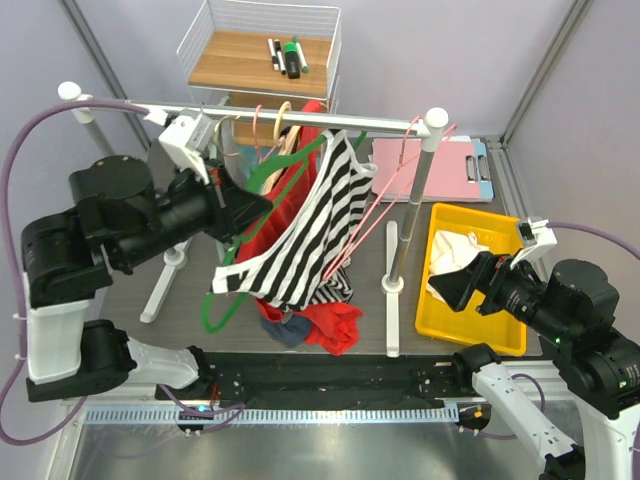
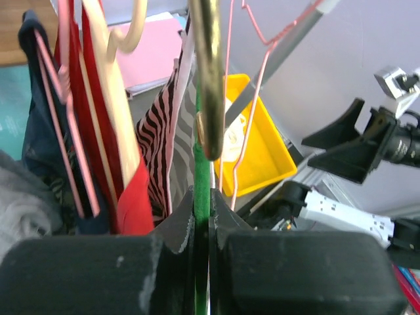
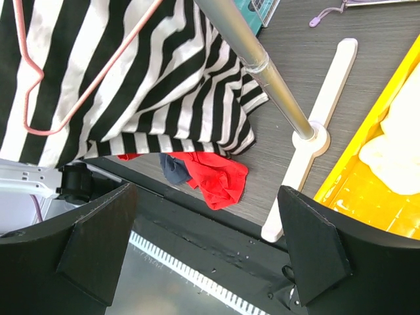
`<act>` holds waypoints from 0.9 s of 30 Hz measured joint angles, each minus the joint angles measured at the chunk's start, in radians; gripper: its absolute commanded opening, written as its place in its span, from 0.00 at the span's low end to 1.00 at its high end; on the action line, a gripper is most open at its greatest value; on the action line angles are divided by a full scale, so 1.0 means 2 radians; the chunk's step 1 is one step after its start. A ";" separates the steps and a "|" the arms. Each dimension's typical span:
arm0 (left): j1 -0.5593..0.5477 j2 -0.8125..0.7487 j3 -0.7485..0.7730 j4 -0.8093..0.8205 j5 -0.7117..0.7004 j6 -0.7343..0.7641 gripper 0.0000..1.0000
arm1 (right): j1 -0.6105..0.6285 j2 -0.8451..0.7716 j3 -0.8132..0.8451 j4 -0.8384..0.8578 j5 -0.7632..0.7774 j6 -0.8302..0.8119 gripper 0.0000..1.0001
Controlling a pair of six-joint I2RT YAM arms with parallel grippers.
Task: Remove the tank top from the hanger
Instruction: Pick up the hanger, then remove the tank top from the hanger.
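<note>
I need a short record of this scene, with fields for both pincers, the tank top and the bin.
left pincer: shut on the green hanger
right pincer: open, holding nothing, near the yellow bin
striped tank top: on the green hanger, below the rail
yellow bin: white cloth inside

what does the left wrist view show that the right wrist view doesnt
Only the left wrist view: the left pincer shut on the green hanger, a brass-coloured hook just above it, and a cream wooden hanger with a red garment.

Only the right wrist view: the rack's white foot and a red cloth heaped on the table.

Both: the open right pincer, the striped tank top, a pink wire hanger and the yellow bin.
</note>
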 measured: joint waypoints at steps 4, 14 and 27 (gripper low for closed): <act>0.001 -0.047 -0.042 -0.017 0.019 -0.002 0.00 | 0.000 0.000 0.001 0.000 0.000 -0.007 0.93; 0.001 -0.186 -0.197 -0.063 0.079 -0.016 0.00 | 0.000 -0.009 -0.017 0.000 -0.017 -0.011 0.93; 0.002 -0.345 -0.362 -0.068 0.209 -0.047 0.00 | 0.000 -0.033 -0.063 0.021 -0.066 0.013 0.92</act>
